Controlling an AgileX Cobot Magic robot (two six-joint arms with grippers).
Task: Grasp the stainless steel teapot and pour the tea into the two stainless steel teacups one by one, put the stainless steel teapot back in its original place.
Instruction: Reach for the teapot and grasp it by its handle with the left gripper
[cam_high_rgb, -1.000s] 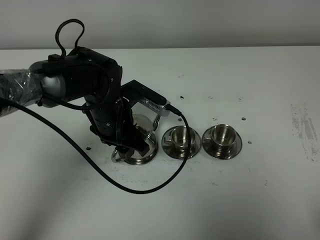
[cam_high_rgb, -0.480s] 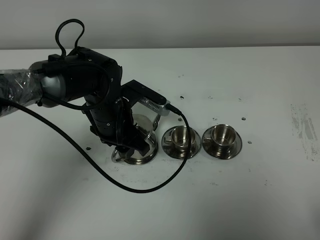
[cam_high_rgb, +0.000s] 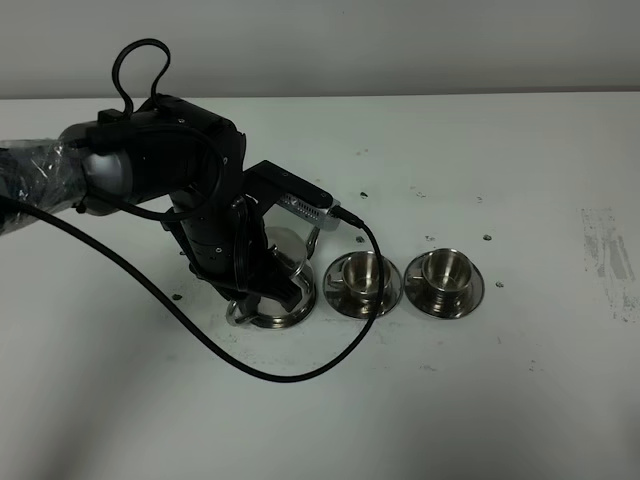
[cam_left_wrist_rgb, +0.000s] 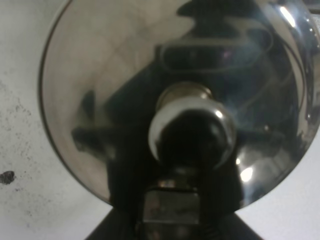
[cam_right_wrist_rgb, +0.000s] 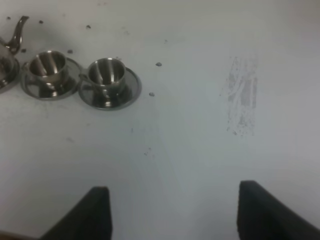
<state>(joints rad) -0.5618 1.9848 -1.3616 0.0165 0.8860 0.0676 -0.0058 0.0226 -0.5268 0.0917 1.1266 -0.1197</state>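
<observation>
hanging low over the teapot (cam_high_rgb: 284, 244) with the left jaws, lid (cam_left_wrist_rgb: 100, 110) filling the wrist view; cannot tell whether spread or clamped. finding the teapot seated on the worktop (cam_high_rgb: 500, 400), just left of the near cup (cam_high_rgb: 362, 272) and far cup (cam_high_rgb: 444, 268). holding the right jaws wide apart, empty, well off from both. looks like the grasp step, no pour begun. next calls for a firm hold on the handle (cam_high_rgb: 233, 311), a level lift, then tipping the spout (cam_high_rgb: 313, 238) over the near cup.
</observation>
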